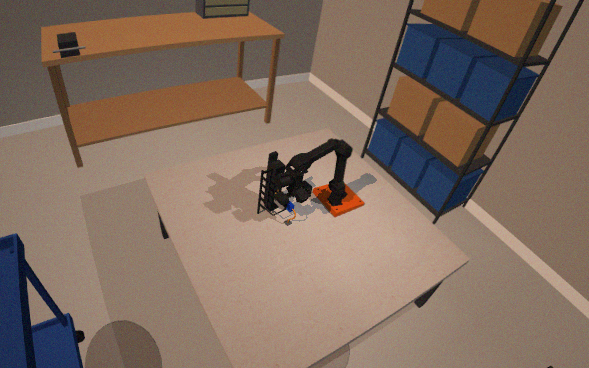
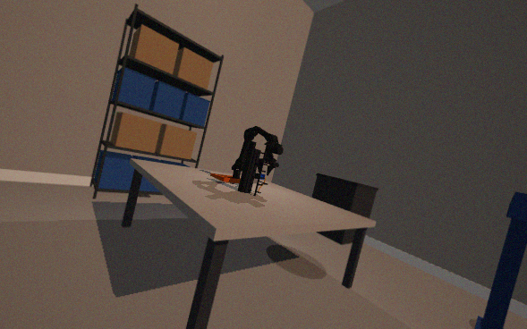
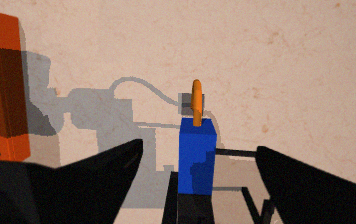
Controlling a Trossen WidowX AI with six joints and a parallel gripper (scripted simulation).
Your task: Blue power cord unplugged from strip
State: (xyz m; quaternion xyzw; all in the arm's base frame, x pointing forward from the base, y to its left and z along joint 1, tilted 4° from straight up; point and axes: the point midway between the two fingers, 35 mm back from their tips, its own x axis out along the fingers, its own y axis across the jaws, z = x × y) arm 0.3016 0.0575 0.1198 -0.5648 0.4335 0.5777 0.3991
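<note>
Gripper (image 3: 199, 165) spread wide, touching nothing, with the blue plug (image 3: 196, 155) loose between the fingers above the bench (image 3: 279, 75), orange cord (image 3: 196, 102) trailing ahead; risk of snagging plug or cord on a finger while backing away, dragging it along.
</note>
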